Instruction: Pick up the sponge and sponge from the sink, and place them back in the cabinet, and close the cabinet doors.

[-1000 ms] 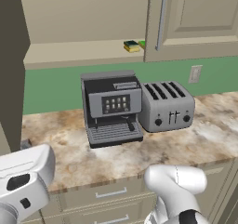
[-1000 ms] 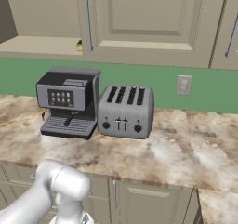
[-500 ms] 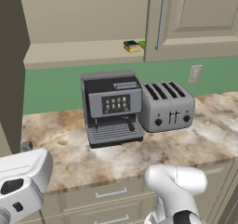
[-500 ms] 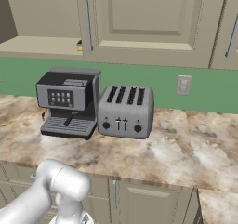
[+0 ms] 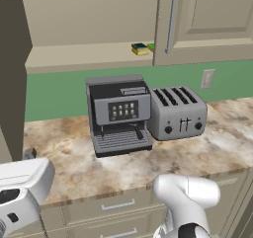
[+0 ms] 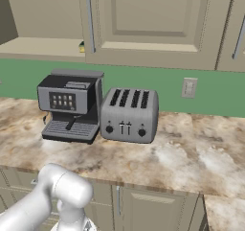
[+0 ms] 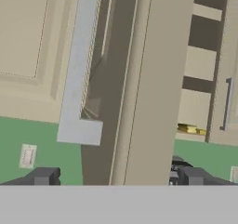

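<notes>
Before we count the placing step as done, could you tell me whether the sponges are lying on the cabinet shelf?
Yes, in the left base view both sponges lie on the cabinet shelf, beside the door's edge.

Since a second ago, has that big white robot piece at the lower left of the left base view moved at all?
Yes. The white arm part has sunk lower and drifted left, away from the coffee machine, which has stayed put on the counter.

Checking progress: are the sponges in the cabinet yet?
In: both sponges lie on the cabinet shelf, beside the right door.
</notes>
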Robot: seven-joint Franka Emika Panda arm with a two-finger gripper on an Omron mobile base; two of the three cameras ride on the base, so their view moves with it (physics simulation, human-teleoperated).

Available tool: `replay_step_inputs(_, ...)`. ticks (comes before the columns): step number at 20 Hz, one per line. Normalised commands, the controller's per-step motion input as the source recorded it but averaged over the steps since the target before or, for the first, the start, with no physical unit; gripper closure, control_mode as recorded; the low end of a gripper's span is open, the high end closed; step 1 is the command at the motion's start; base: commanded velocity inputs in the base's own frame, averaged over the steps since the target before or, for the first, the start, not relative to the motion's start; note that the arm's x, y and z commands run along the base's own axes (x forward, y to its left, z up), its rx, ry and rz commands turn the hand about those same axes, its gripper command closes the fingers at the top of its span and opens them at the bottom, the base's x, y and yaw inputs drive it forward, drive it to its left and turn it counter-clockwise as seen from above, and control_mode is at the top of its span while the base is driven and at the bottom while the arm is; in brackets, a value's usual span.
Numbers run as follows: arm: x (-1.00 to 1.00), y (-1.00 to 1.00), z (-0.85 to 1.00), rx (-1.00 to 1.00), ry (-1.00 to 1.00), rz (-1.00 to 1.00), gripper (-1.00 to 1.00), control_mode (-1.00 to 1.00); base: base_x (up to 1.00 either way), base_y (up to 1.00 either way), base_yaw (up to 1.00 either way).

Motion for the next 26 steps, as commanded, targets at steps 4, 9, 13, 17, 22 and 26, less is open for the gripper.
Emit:
replay_step_inputs(4, 0.03, 0.00, -0.14, 0.00, -0.05, -0.08, -1.00, -1.00, 0.00, 0.00, 0.00)
replay_step_inputs(9, 0.01, 0.00, -0.13, 0.00, -0.06, -0.08, -1.00, -1.00, 0.00, 0.00, 0.00)
replay_step_inputs(13, 0.05, 0.00, -0.05, 0.00, -0.06, -0.07, -1.00, -1.00, 0.00, 0.00, 0.00)
replay_step_inputs(17, 0.11, -0.01, 0.00, 0.00, -0.01, -0.06, -1.00, -1.00, 0.00, 0.00, 0.00)
replay_step_inputs(22, 0.15, -0.07, 0.00, 0.02, 0.00, -0.03, -1.00, -1.00, 0.00, 0.00, 0.00)
replay_step_inputs(26, 0.18, -0.16, 0.00, 0.02, 0.00, -0.02, -1.00, -1.00, 0.00, 0.00, 0.00)
